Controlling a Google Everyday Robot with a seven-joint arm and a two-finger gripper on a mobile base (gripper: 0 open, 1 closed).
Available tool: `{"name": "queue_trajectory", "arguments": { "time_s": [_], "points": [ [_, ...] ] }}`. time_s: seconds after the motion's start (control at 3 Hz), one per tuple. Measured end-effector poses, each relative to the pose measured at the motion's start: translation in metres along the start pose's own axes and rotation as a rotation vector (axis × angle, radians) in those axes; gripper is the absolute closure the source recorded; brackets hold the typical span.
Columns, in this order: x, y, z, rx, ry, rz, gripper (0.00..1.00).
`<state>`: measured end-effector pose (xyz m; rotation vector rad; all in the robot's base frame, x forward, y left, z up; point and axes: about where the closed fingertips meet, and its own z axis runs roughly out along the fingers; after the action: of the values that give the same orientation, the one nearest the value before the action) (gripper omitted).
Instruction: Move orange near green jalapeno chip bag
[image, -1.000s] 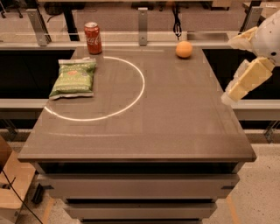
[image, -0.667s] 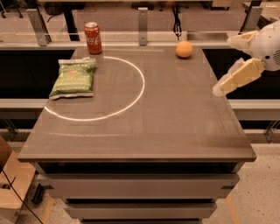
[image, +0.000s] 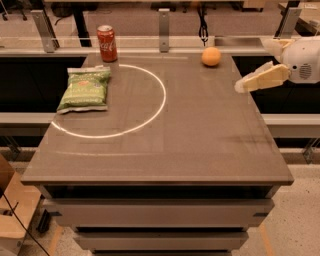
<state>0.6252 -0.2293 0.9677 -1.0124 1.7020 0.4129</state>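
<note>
The orange (image: 211, 56) sits at the far right of the grey table (image: 200, 145), near its back edge. The green jalapeno chip bag (image: 84, 89) lies flat at the left side, on the edge of a white circle (image: 159, 107) marked on the tabletop. My gripper (image: 251, 66) hangs over the table's right edge, in front of and to the right of the orange, apart from it. Its two cream fingers (image: 262, 78) are spread and hold nothing.
A red soda can (image: 106, 43) stands upright at the back left, just behind the chip bag. A rail with upright posts (image: 164, 23) runs behind the table. A cardboard box (image: 11, 202) sits on the floor at the lower left.
My gripper has moved left toward the table's right edge, closer to the orange. The orange, the bag and the can have not moved.
</note>
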Motion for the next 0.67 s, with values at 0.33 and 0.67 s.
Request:
{"name": "queue_trajectory", "arguments": {
  "time_s": [0.33, 0.67],
  "points": [
    [0.0097, -0.0288, 0.0198, 0.021, -0.05, 0.064, 0.0],
    [0.0099, -0.0298, 0.0294, 0.028, -0.053, 0.063, 0.0]
  ]
}}
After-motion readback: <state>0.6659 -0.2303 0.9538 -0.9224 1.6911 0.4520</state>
